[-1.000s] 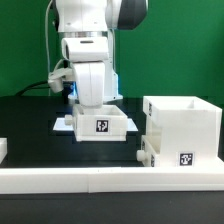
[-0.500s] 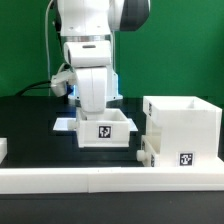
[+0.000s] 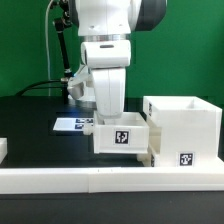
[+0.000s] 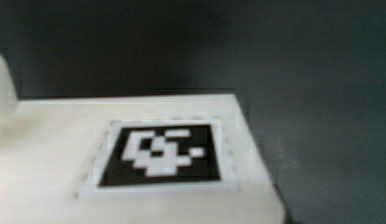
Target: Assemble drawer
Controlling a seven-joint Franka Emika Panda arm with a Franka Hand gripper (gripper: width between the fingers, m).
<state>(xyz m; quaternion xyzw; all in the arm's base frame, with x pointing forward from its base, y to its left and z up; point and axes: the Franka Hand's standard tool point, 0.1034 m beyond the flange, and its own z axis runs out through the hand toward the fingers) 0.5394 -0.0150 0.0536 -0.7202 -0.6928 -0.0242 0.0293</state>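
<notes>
A small white open-top tray [image 3: 121, 138] with a black-and-white tag on its front hangs from my gripper [image 3: 109, 118]. The fingers reach down into it and their tips are hidden by its wall. The tray sits right beside the tall white casing [image 3: 186, 128], touching or almost touching its side on the exterior view's left. The casing carries a tag low on its front. In the wrist view the tray's white tagged surface [image 4: 163, 152] fills most of the lower half of the frame, and my fingers do not show.
A long low white rail [image 3: 100, 180] runs along the front. The marker board [image 3: 72, 124] lies flat on the black table behind the tray. A white piece [image 3: 3, 150] shows at the exterior view's left edge.
My arm has moved toward the exterior view's right and nearer the camera, carrying the tray from over the marker board to beside the casing.
</notes>
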